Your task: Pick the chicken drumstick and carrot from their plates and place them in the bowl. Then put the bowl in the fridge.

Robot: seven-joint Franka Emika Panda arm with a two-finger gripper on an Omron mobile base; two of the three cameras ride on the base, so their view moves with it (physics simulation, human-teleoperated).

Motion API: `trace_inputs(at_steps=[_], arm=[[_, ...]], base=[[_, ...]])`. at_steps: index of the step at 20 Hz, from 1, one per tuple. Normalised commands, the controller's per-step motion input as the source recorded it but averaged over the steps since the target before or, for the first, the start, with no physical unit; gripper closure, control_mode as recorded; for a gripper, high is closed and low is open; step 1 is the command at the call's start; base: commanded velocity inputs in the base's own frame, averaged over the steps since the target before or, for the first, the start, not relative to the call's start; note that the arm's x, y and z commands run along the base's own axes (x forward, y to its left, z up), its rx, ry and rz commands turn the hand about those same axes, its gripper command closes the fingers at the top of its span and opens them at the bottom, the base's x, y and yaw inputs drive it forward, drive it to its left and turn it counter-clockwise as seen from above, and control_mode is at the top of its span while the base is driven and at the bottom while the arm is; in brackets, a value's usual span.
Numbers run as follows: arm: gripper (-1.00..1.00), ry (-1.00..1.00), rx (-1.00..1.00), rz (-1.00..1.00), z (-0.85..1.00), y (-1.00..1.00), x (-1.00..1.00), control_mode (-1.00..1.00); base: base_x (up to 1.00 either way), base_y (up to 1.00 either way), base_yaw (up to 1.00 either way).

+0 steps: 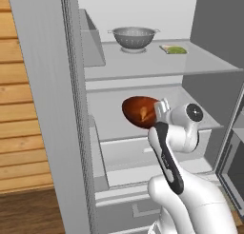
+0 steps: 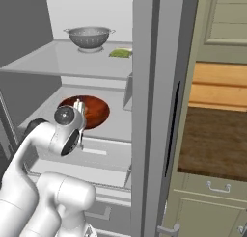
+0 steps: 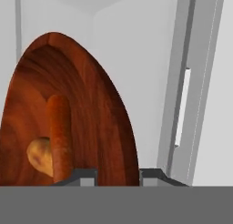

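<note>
At the centre of the left base view we see the wide, glossy reddish-brown wooden bowl (image 1: 138, 111) inside the tall grey fridge (image 1: 45, 109) with its white interior, over the middle translucent glass shelf (image 1: 109, 121). The jaws of the two-finger gripper (image 1: 159, 110) grasp the bowl's near rim; in the hand view the two dark fingertips (image 3: 83, 177) sit on either side of that rim at the bottom of the frame. Inside the bowl, at the lower left of the hand view, the short orange-red carrot (image 3: 59, 136) lies just beside the small golden-brown chicken drumstick (image 3: 40, 155), the two touching. On the upper shelf (image 1: 157, 62), at the top of both base views, stand a steel colander (image 1: 133, 38) and, to its right, a small green item (image 1: 174, 50) we cannot identify. We can read no brand, label or writing anywhere.
</note>
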Motion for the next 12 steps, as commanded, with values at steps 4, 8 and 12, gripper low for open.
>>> trace_inputs(at_steps=[4, 8, 12], arm=[[-1.00, -0.29, 0.00, 0.00, 0.06, 0.21, 0.10, -1.00], [-1.00, -0.29, 0.00, 0.00, 0.18, 0.18, 0.01, -1.00], [-1.00, -0.19, 0.00, 0.00, 0.35, 0.13, -0.09, -1.00]], base=[[0.00, 0.00, 0.00], [0.00, 0.00, 0.00], [0.00, 0.00, 0.00]])
